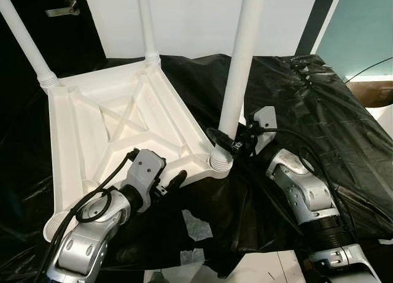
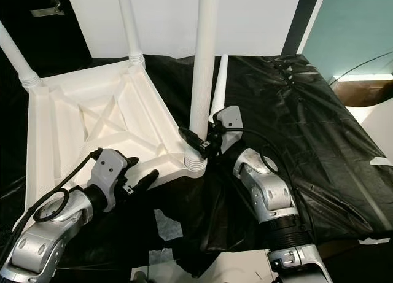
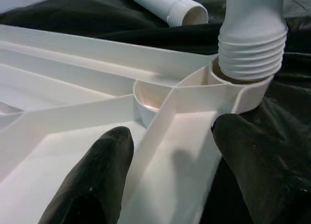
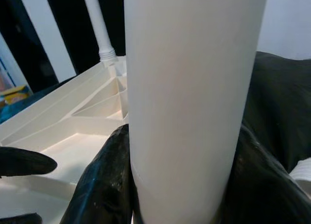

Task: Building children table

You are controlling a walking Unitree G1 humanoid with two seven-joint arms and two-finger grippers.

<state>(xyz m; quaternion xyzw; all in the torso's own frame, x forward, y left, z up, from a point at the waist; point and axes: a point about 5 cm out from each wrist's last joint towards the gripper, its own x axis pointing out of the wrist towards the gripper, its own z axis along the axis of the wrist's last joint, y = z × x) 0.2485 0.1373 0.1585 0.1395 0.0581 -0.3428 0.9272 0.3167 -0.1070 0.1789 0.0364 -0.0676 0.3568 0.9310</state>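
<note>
The white table top (image 1: pixel 92 129) lies upside down on black sheeting. Two white legs (image 1: pixel 24 37) (image 1: pixel 147 25) stand screwed into its far corners. A third leg (image 1: pixel 239 62) stands upright in the near right corner socket (image 1: pixel 221 161), its threads partly showing. My right gripper (image 1: pixel 224 139) is shut on this leg just above the socket, one finger (image 4: pixel 104 185) on each side. My left gripper (image 1: pixel 171 183) straddles the table's near rim beside that corner, its fingers (image 3: pixel 97 175) wide open, not gripping it. A loose fourth leg (image 2: pixel 219 80) lies on the sheet behind.
Black plastic sheeting (image 1: pixel 307 99) covers the work surface. Paper scraps (image 1: pixel 196 224) and a white board (image 1: pixel 270 267) lie near the front edge. A dark door with a handle (image 1: pixel 64 10) is at the back left, and a cardboard box (image 1: pixel 374 93) at the right.
</note>
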